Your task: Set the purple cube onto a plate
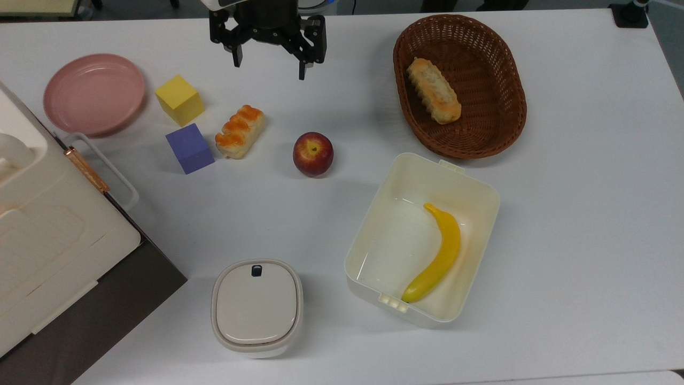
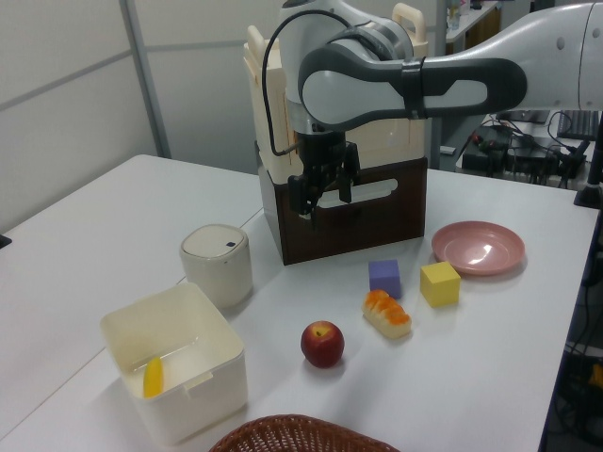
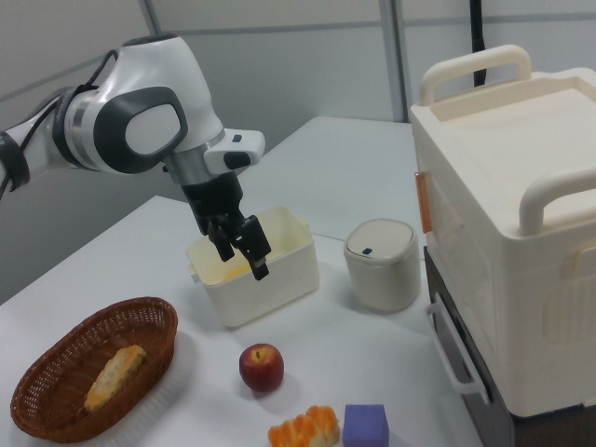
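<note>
purple cube (image 1: 189, 148) sits flat on the table, untouched, well apart from the gripper (image 1: 270, 63), whose fingers hang spread wide and empty above the tabletop. it looks matte, light and stiff — probably foam or painted wood — so two opposite flat faces should take a firm pinch without slipping. a bread piece (image 1: 240, 131) lies just beside one face and the yellow cube (image 1: 179, 99) near another. the plate (image 1: 64, 115) waits beyond both cubes from the fingers.
</note>
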